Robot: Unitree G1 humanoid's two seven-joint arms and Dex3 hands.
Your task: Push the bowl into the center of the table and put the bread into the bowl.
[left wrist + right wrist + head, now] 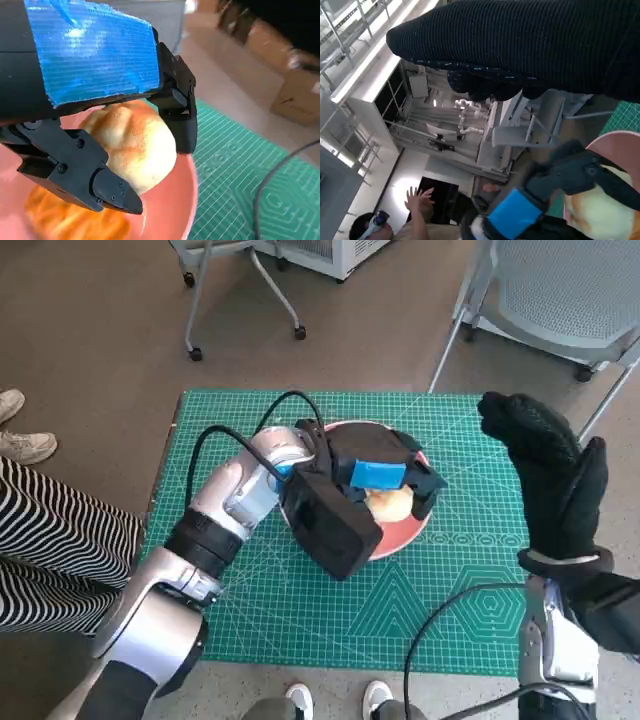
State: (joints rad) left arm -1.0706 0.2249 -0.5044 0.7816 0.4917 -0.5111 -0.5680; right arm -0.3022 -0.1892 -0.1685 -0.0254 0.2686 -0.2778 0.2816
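Bread [131, 145] is sitting between the fingers [107, 187] of my left hand [378, 476], which I am holding over the pink bowl [403, 535]; the black fingers are closing round the pale, browned bun on both sides, and it looks held, not yet let go. From the wrist picture the bun is hanging just above the bowl's floor, where a second piece of browned bread is already lying. To finish this well, I am judging that I should be lowering until the bread is resting on the bowl, then spreading the fingers gently and lifting straight up, so the soft crust is not dragging out over the rim or tipping the bowl. My right hand [556, 480] in its knitted glove is standing upright off to the side, fingers straight and together, holding nothing, well apart from the bowl. The bowl itself is lying near the middle of the green cutting mat [440, 620], slightly toward the far edge. Striped trouser legs [50, 540] of a person are showing beside the table, shoes [22, 445] beyond them, and farther off grey mesh chairs [560, 290] are standing on the brown floor.
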